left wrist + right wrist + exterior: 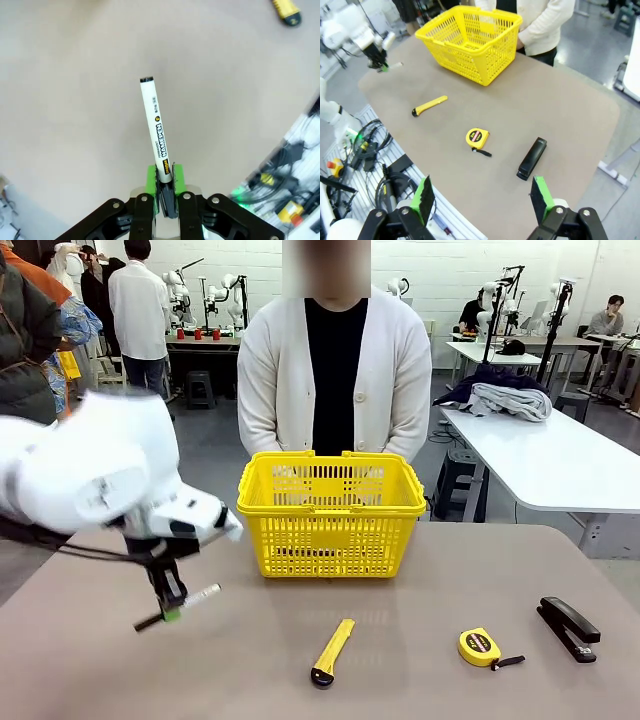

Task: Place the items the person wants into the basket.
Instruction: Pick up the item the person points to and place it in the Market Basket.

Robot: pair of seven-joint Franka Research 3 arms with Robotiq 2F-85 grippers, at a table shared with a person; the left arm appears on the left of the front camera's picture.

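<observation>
Front view, from the left: the left claw (172, 612) is seen clenched on the black-capped marker (203, 593), which is held aslant over the left part of the tabletop (90, 670). In the left wrist view the marker is gripped at its black cap end between the green pads (151, 176), and the white printed barrel is shown projecting beyond them. At the far middle of the tabletop the yellow basket (330, 540) is set upright with its handles folded down, just in front of the person (335, 380) in the white cardigan. Nearer the robot, a yellow utility knife (333, 650) is laid flat, then a round yellow tape measure (480, 646), then the black stapler (568, 628) at the right, each well apart from the basket. In the right wrist view the right claw (482, 196) is held released above the tabletop's edge, its jaws spread wide with nothing between them.
</observation>
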